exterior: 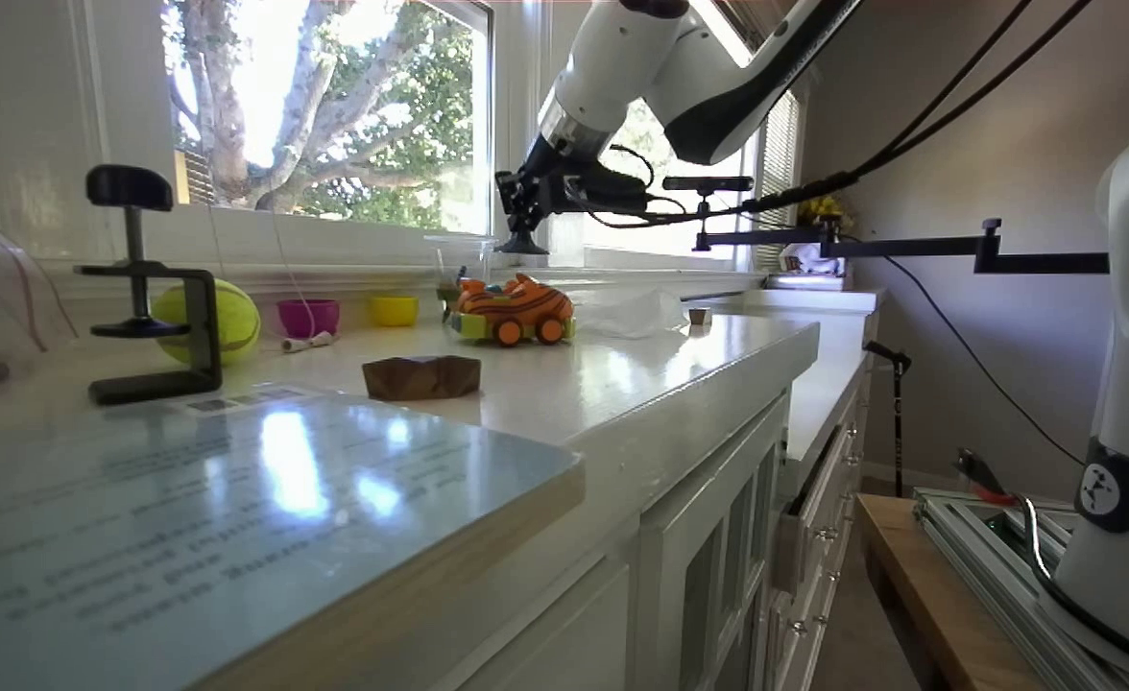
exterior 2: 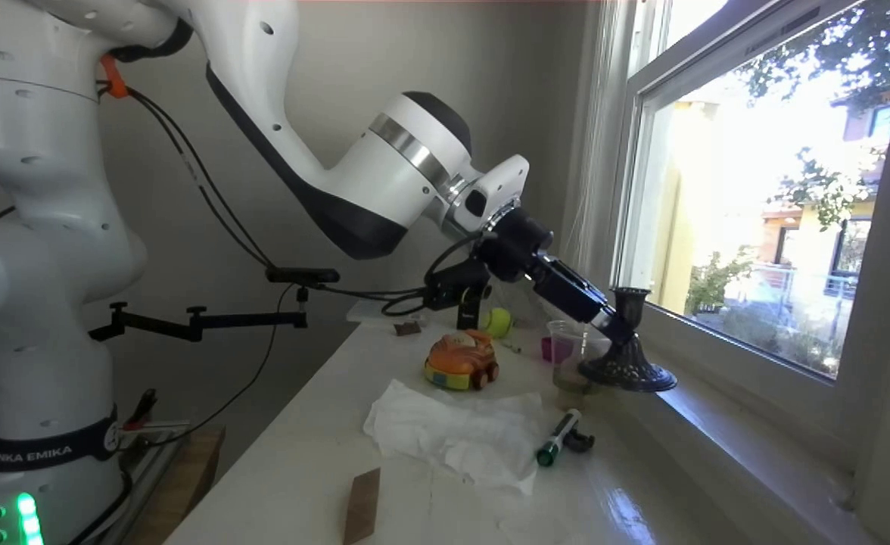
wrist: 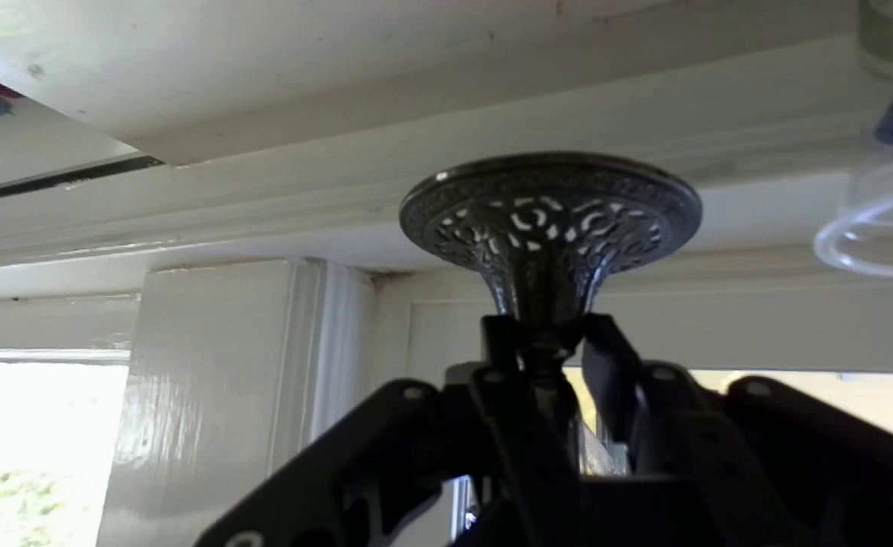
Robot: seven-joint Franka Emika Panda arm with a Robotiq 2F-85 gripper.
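The dark metal candlestick with a flared, pierced base (exterior 2: 628, 350) should handle as stiff, fairly heavy and somewhat slippery, its lacy skirt perhaps easily dented; its narrow stem looks the best place to hold. My black two-fingered claw (wrist: 549, 334) is clenched on that stem, jaws barely apart, holding it roughly upright in the air, above the glossy white desk's (exterior 2: 286, 499) level, near the white-framed window (exterior 2: 755, 227).

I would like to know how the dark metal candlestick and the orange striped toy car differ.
The dark metal candlestick is held in the air by the tool; the orange striped toy car rests on the white countertop. The candlestick flares to a round patterned base, while the car has wheels. Both are roughly upright, base and wheels facing down.
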